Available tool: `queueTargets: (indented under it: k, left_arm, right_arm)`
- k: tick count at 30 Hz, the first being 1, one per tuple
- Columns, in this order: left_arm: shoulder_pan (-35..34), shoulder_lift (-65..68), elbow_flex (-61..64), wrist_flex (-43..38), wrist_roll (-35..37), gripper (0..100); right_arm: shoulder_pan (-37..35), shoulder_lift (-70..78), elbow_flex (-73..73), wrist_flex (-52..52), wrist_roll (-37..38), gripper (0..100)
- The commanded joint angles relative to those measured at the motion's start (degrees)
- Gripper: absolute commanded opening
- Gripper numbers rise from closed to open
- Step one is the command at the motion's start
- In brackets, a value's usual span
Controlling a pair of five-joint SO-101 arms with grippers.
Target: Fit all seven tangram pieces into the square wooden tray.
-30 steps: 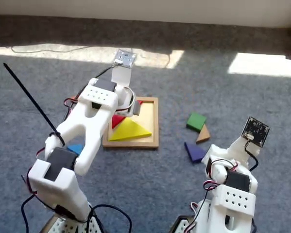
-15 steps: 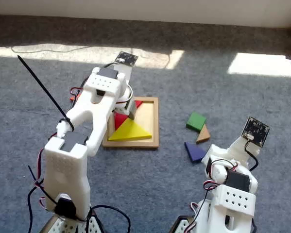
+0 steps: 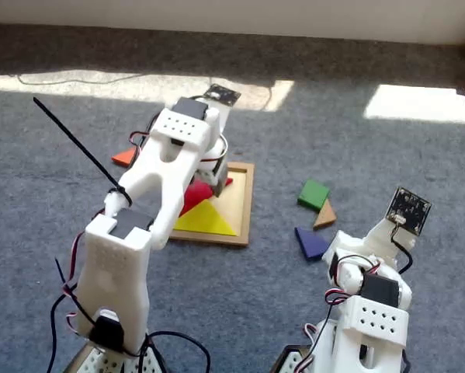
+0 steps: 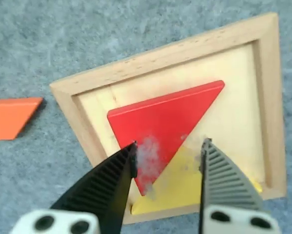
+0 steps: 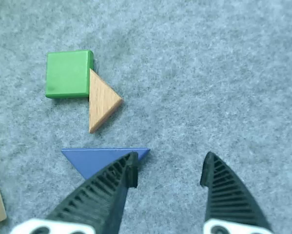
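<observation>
just two pieces [image 4: 160, 117] in tray [image 4: 150, 58], five outside; left gripper [image 4: 169, 143] and right gripper [image 5: 170, 155] apart

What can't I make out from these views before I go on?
High view: the left arm hides the tray's left part and where the red triangle meets the rim.
Left wrist view: the left gripper covers much of the yellow triangle; the orange piece is cut off by the edge.
Right wrist view: the right gripper covers part of the blue triangle.
</observation>
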Motion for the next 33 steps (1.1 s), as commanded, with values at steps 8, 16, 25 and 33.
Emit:
queueTargets:
  k: [8,16,25,33]
  left_arm:
    - [-4.4,0.1,-5.1,-0.8,-9.7,26]
    - [-4.2,1.3,-5.3,-0.8,-16.5,27]
    - [-3.6,8.8,-8.4,-3.3,-17.0,29]
    - [-3.0,8.9,-9.6,-3.2,-17.0,29]
  right_arm:
    - [-0.7,-1.0,-0.5,-1.1,0.6,21.7]
    - [-0.7,-1.0,-0.5,-1.1,0.6,21.7]
    - [-0.7,-1.0,-0.5,-1.1,0.6,21.9]
    - [-0.7,-1.0,-0.5,-1.1,0.6,21.9]
